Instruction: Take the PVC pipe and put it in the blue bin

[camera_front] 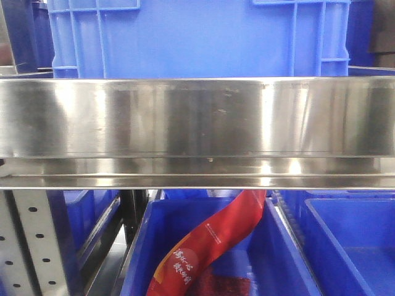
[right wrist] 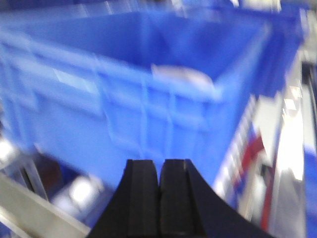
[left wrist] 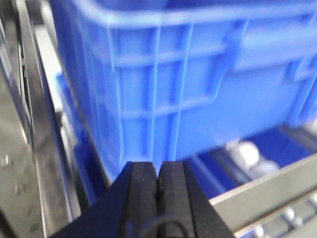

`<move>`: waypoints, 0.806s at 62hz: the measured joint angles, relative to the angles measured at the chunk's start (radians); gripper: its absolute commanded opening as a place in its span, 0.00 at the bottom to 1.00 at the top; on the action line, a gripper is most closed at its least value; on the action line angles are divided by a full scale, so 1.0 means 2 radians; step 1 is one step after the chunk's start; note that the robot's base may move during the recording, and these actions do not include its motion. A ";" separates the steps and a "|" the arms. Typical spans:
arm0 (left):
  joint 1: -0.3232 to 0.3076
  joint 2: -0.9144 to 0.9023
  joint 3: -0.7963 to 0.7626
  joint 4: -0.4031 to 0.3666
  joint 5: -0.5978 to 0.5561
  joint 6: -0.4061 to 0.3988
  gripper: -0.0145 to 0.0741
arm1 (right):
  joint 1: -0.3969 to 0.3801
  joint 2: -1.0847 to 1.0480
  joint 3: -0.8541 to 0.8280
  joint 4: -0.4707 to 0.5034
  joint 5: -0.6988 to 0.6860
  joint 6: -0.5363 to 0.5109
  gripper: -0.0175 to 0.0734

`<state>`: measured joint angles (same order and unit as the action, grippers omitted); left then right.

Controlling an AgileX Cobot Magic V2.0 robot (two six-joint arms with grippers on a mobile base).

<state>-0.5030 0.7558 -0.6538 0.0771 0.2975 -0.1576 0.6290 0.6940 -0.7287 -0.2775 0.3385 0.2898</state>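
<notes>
Your left gripper (left wrist: 157, 181) and right gripper (right wrist: 160, 178) both have jaws pressed together on nothing, each facing the ribbed wall of the blue bin (camera_front: 197, 37) on the steel shelf (camera_front: 197, 117); PVC pipe not discernible, right view blurred.

Your left gripper (left wrist: 158, 186) sits at 6 o'clock in its wrist view, its two black fingers (left wrist: 142, 191) pressed flat together with nothing between them. Your right gripper (right wrist: 159, 191) sits likewise at 6 o'clock in its own view, fingers (right wrist: 174, 193) closed pad to pad and empty. That view is blurred. Neither arm shows in the front camera.
</notes>
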 measured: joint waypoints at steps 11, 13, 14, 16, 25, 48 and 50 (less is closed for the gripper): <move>0.000 0.000 0.000 0.000 -0.022 0.000 0.04 | 0.000 0.000 0.000 -0.001 -0.076 0.000 0.01; 0.000 0.000 0.000 0.000 -0.026 0.000 0.04 | 0.000 0.000 0.000 0.000 -0.084 0.000 0.01; 0.000 0.000 0.000 0.000 -0.028 0.000 0.04 | 0.000 0.000 0.000 0.000 -0.088 0.000 0.01; 0.000 0.000 0.000 0.000 -0.029 0.000 0.04 | 0.000 0.000 0.000 0.000 -0.093 0.000 0.01; 0.000 0.000 0.000 0.000 -0.032 0.000 0.04 | 0.000 0.000 0.000 0.000 -0.099 0.000 0.01; 0.000 0.000 0.000 0.000 -0.032 0.000 0.04 | 0.000 0.000 0.000 0.000 -0.103 0.000 0.01; 0.000 0.000 0.000 0.000 -0.032 0.000 0.04 | 0.000 0.000 0.000 0.000 -0.104 0.000 0.01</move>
<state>-0.5030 0.7558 -0.6538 0.0771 0.2331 -0.1576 0.6290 0.6940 -0.7287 -0.2782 0.1315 0.2898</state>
